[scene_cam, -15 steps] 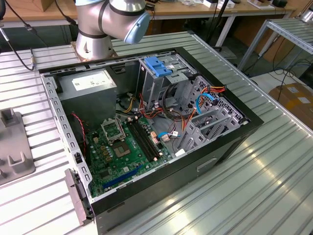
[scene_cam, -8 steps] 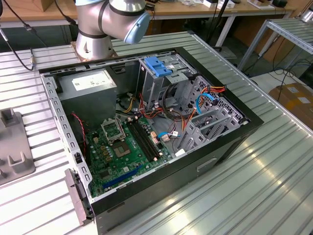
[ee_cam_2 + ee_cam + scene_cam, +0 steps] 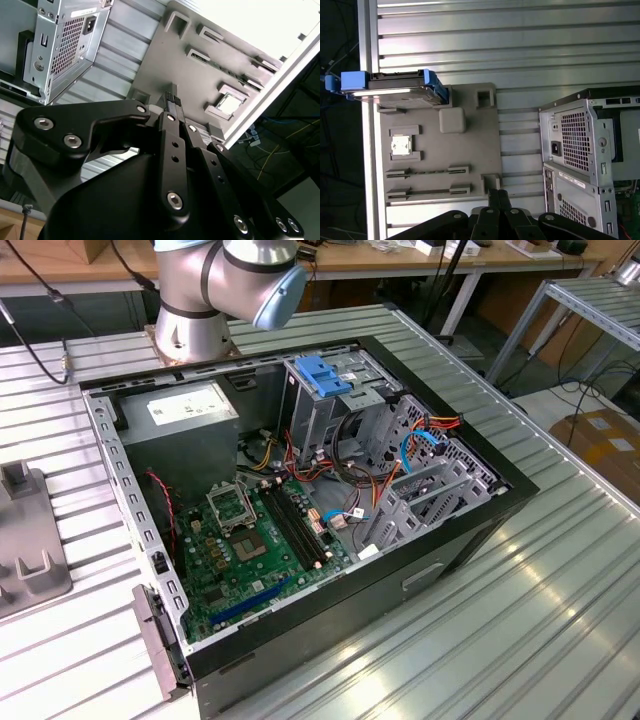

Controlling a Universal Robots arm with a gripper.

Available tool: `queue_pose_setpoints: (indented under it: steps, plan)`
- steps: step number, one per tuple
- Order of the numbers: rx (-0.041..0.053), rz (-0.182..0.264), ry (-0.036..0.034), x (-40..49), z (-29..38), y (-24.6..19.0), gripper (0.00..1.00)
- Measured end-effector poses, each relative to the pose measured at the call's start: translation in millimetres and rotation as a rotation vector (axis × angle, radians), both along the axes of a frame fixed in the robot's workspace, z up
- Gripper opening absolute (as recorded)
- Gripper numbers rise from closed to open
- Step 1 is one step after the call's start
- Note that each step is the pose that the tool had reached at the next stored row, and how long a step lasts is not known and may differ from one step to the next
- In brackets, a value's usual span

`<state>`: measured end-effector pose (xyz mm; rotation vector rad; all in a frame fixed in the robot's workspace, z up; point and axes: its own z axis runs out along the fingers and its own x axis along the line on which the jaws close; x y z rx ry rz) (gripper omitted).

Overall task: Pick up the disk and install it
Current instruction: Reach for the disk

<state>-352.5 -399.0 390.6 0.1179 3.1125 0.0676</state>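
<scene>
Silver arm (image 3: 195, 290) with a pale blue joint cap (image 3: 281, 295); black end effector (image 3: 171, 102) with silver screws (image 3: 174, 200).

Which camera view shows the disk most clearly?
The first wrist view: the disk sits at a corner of the gray fixture, its blue carrier plain. The exterior and second wrist views show parts of that fixture.

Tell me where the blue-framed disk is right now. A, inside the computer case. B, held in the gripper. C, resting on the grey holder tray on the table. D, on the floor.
C: in the first wrist view the disk lies along one edge of the grey holder tray, apart from the gripper and outside the computer case.
</scene>
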Motion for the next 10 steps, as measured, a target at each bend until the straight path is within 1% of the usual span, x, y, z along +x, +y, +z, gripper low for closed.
queue_pose_setpoints:
  steps: [10]
  plan:
    - [0.0000,0.000,0.0000,-1.9,-0.2,0.0,0.10]
